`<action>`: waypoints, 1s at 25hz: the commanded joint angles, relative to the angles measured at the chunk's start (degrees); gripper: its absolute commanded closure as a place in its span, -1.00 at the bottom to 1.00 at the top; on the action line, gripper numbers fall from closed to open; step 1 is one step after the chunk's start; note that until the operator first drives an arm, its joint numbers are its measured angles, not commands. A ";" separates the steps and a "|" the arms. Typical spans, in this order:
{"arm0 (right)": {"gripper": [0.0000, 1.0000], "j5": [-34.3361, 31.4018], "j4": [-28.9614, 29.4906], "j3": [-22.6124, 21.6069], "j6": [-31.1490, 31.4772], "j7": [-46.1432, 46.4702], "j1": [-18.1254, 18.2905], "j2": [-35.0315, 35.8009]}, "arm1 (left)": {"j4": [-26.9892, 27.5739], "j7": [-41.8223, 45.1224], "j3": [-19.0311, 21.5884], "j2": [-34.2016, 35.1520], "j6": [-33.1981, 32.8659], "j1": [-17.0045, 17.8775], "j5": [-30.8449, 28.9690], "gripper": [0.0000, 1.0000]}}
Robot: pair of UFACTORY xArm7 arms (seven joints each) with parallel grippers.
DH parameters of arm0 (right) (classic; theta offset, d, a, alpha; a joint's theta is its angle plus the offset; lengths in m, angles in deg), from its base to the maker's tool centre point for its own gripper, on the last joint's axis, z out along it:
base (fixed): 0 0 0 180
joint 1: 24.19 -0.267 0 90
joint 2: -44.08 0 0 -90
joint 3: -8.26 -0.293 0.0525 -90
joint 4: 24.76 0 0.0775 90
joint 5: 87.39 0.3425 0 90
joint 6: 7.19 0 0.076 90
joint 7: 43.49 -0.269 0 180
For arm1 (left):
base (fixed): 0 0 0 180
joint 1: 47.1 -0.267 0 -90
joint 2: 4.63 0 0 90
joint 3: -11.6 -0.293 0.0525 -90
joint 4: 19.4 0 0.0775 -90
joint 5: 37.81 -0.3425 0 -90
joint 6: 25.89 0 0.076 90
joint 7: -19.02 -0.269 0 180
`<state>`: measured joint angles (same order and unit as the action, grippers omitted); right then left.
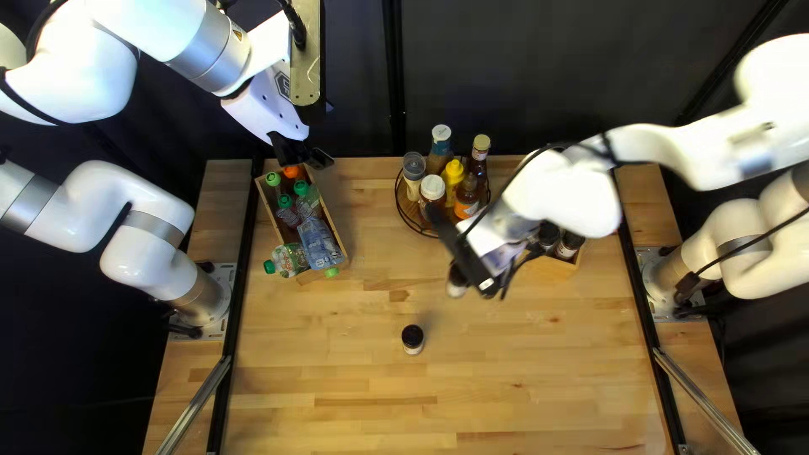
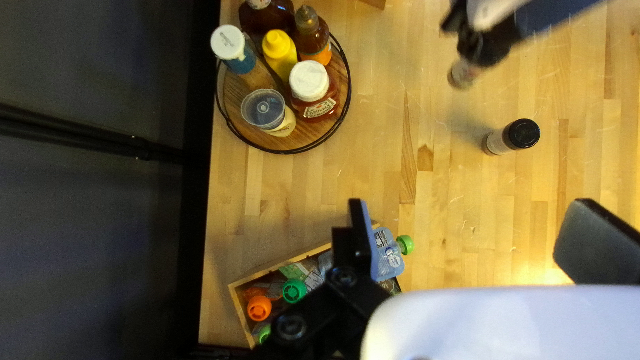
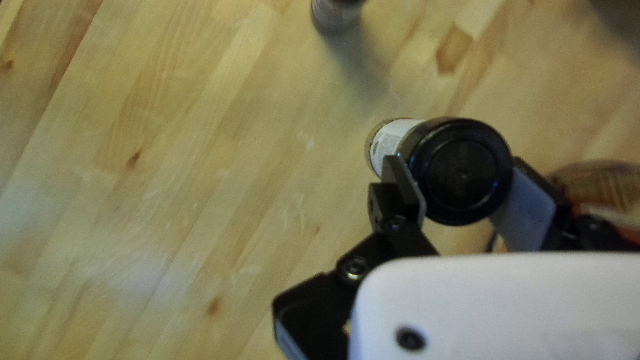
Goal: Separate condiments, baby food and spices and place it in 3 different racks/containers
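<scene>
In the top left view, my right gripper holds a dark-capped spice jar above the table; in the right wrist view both fingers of the gripper press the jar's black cap. Another spice jar stands alone on the wood. Condiment bottles fill a round wire-rimmed tray. Baby food pouches lie in a wooden box. More spice jars sit in a second box, partly hidden by my right arm. My left gripper, open and empty in its wrist view, hangs over the pouch box's far end.
Black rails run along both sides of the table. My right arm's forearm crosses above the far right part of the table, beside the condiment bottles. A dark curtain hangs behind the far edge.
</scene>
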<state>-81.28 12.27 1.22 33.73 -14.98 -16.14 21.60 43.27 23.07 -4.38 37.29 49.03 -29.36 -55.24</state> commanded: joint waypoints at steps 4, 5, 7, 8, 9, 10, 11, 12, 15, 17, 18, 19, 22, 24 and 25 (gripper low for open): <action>1.00 -2.60 -10.67 0.80 -3.84 -2.61 3.87 -7.85 | 0.00 0.00 0.00 0.00 0.00 0.00 0.00 -1.00; 1.00 -2.82 -12.26 1.26 -4.51 -2.32 4.33 -8.96 | 0.00 0.00 0.00 0.00 0.00 0.00 0.00 -1.00; 1.00 -3.29 -14.94 2.09 -5.44 -1.82 5.24 -10.94 | 0.00 0.00 0.00 0.00 0.00 0.00 0.00 -1.00; 1.00 -3.64 -16.55 2.44 -5.83 -1.78 5.88 -12.26 | 0.00 0.00 0.00 0.00 0.00 0.00 0.00 -1.00; 1.00 -3.90 -17.63 2.65 -5.99 -1.76 6.35 -13.24 | 0.00 0.00 0.00 0.00 0.00 0.00 0.00 -1.00; 1.00 -4.08 -18.42 2.73 -6.01 -1.86 6.73 -14.04 | 0.00 0.00 0.00 0.00 0.00 0.00 0.00 -1.00; 1.00 -4.27 -19.20 2.84 -6.08 -1.93 7.13 -14.80 | 0.00 0.00 0.00 0.00 0.00 0.00 0.00 -1.00; 1.00 -4.37 -19.63 2.89 -5.96 -1.97 7.35 -15.33 | 0.00 0.00 0.00 0.00 0.00 0.00 0.00 -1.00; 1.00 -4.70 -21.32 2.60 -5.33 -2.74 8.07 -17.84 | 0.00 0.00 0.00 0.00 0.00 0.00 0.00 -1.00; 1.00 -4.98 -22.06 2.36 -5.10 -3.19 8.49 -18.75 | 0.00 0.00 0.00 0.00 0.00 0.00 0.00 -1.00; 1.00 -5.25 -22.59 2.05 -4.88 -3.62 8.87 -19.38 | 0.00 0.00 0.00 0.00 0.00 0.00 0.00 -1.00; 1.00 -5.45 -22.93 1.77 -4.68 -4.01 9.15 -19.82 | 0.00 0.00 0.00 0.00 0.00 0.00 0.00 -1.00; 1.00 -6.10 -23.72 0.77 -3.98 -5.29 9.98 -20.91 | 0.00 0.00 0.00 0.00 0.00 0.00 0.00 -1.00; 1.00 -6.69 -23.41 -0.94 -3.47 -7.21 10.61 -20.60 | 0.00 0.00 0.00 0.00 0.00 0.00 0.00 -1.00; 1.00 -6.94 -23.05 -1.70 -3.29 -8.02 10.85 -20.19 | 0.00 0.00 0.00 0.00 0.00 0.00 0.00 -1.00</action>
<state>-87.61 -11.27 1.10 29.97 -21.32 -5.93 0.88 43.27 23.07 -4.37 37.29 49.03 -29.36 -55.24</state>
